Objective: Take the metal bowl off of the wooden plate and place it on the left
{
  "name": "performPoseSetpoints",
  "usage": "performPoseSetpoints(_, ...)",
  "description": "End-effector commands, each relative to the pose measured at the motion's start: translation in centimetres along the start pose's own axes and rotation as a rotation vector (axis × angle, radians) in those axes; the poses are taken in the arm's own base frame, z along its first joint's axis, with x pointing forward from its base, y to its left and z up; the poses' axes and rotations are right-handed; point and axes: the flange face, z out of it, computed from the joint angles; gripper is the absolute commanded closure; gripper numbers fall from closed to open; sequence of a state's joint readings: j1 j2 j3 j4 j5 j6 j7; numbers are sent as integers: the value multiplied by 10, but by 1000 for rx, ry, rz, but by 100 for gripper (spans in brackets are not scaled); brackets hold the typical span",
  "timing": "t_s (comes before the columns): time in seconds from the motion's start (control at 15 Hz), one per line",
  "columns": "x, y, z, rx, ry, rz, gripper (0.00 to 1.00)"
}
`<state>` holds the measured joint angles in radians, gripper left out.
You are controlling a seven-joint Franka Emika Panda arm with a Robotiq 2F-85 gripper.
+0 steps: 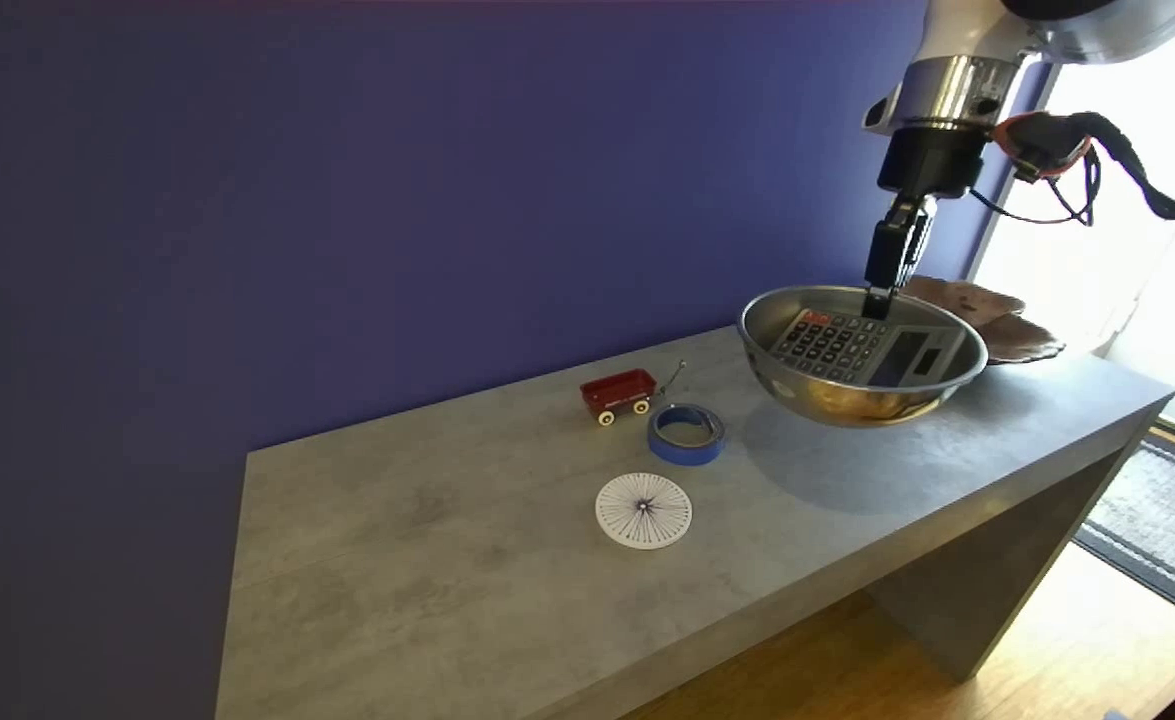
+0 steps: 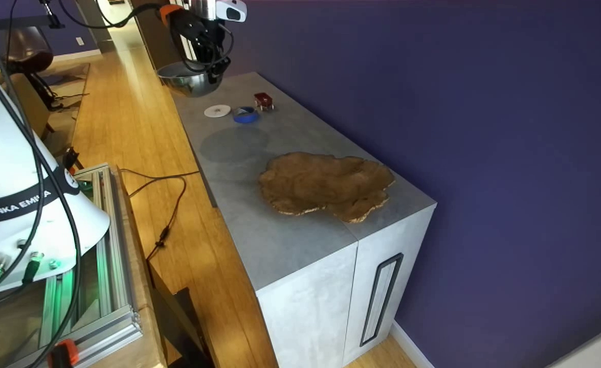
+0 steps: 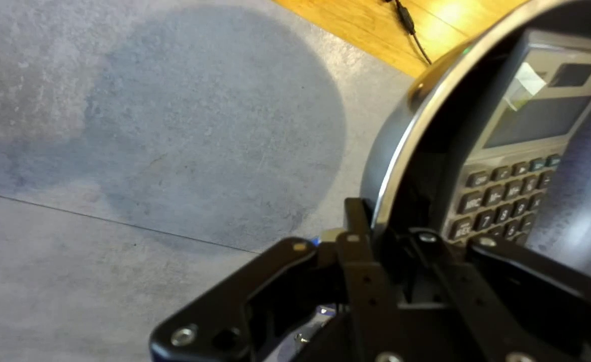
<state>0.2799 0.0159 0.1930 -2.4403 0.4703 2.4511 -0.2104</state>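
Metal bowl (image 1: 857,405) hangs in the air above the desk (image 1: 407,560), off the wooden plate (image 2: 326,184). Pincer (image 3: 382,229) pinching the bowl's rim, one tip inside, one outside, plain in the wrist view. Calculator (image 1: 832,345) lies in the bowl, keys up. Bowl's shadow (image 2: 235,144) falls on the desk between plate and blue tape roll (image 1: 686,436). Plate: brown, wavy edge, resting on the desk. Red toy wagon (image 1: 618,393) just beside the tape, wall side, handle sticking up. White disc (image 1: 644,511) with dark spokes near the tape, toward the desk's open edge. Purple wall (image 1: 427,200) runs along the desk's long side. White robot base (image 2: 49,230) on a metal frame (image 2: 108,335), apart from the desk.
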Motion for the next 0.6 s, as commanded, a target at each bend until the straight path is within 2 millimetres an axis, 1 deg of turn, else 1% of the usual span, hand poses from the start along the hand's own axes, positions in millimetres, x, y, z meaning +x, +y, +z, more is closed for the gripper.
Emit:
performPoseSetpoints(0.0,14,-55,28,23,12,88,98)
performPoseSetpoints(0.2,24,-105,50,24,44,121,98)
performPoseSetpoints(0.33,32,-132,60,34,85,128,98)
performPoseSetpoints(0.4,38,-138,66,30,98,131,98)
performPoseSetpoints(0.53,59,-138,76,24,126,145,98)
